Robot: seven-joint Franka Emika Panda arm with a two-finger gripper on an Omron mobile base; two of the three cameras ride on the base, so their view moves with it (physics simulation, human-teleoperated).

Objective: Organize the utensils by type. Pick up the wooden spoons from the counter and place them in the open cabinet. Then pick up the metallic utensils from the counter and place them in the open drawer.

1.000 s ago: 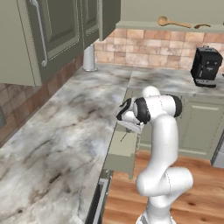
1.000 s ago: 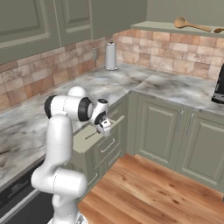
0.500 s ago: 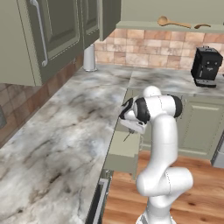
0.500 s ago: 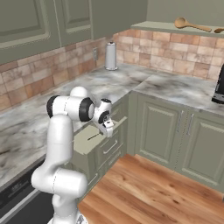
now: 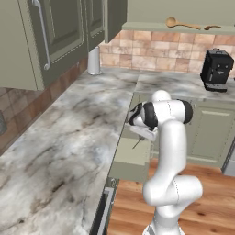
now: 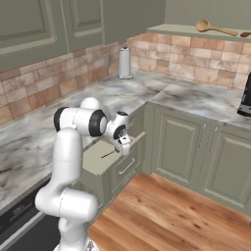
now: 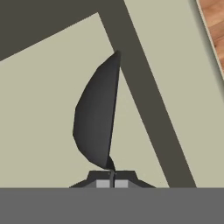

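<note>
1. A dark metal spoon (image 7: 97,118) is pinched in the pincer (image 7: 113,178), its bowl reaching out from the tips and its stem clamped between two fingers pressed together.
2. Below that spoon lies the pale bottom of the open drawer (image 5: 131,158), crossed by a broad dark shadow band in the hand view.
3. From the base views the pincer (image 5: 144,133) hangs right over the drawer, just above its far end, and the thin dark metal spoon reaches from its tips above the drawer floor.
4. The drawer (image 6: 100,159) juts out from the sage-green base units, open toward the wooden floor (image 6: 162,215).
5. Beside the drawer on the left stretches the marble table (image 5: 59,142), grey-white with dark veins.
6. Up high on the far wall, the large wooden spoon (image 5: 182,24) rests on the cabinet shelf (image 5: 156,27), with the smaller darker spoon (image 5: 212,27) just to its right.
7. Same pair from the other side: large spoon (image 6: 214,28) and the small one (image 6: 245,34) at the picture's edge.
8. A paper towel roll (image 5: 94,61) stands at the far corner of the table, and a black coffee machine (image 5: 215,70) sits far right.
</note>
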